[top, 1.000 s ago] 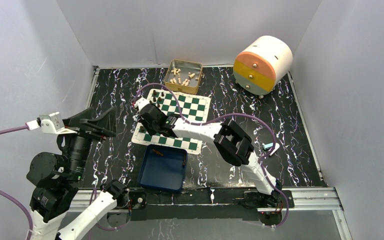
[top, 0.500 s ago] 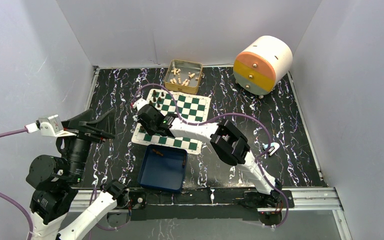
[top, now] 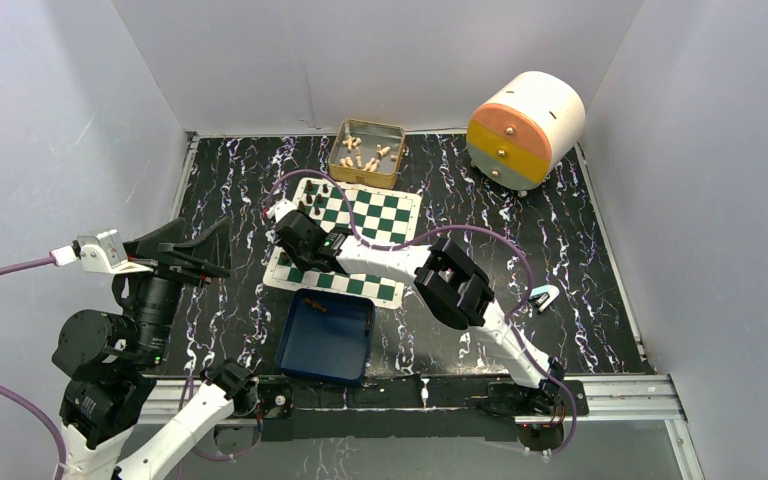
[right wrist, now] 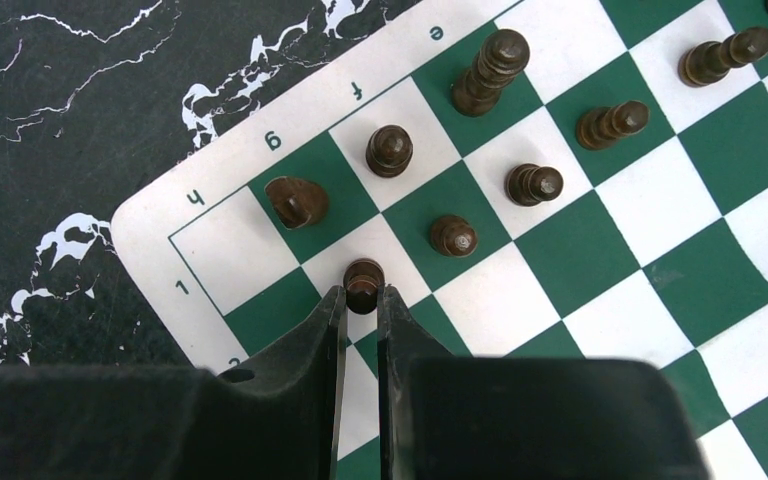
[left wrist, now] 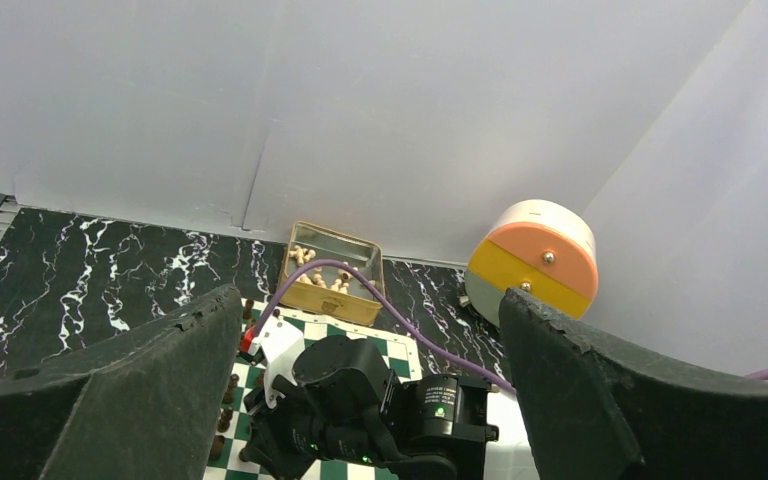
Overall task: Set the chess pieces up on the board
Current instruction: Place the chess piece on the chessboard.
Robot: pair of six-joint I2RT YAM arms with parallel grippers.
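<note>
The right arm (top: 390, 262) reaches over the board (right wrist: 145, 240), its jaws clamped on a dark pawn (right wrist: 364, 278) at the white square g2, just inside the corner marked h and 1. The pawn stands upright, its long axis pointing straight up at the wrist camera, so its round head partly covers its base. Its base shows just beyond the fingertips, but whether it touches the board cannot be told. The other chess pieces (right wrist: 453, 235) nearby stand upright too, among them a knight (right wrist: 296, 200) on g1. One piece at the top right is cut off by the frame edge. From above, the arm hides the board's middle. The left arm (top: 150, 300) hangs to the side over the worktop (top: 230, 200), jaws wide apart.
</note>
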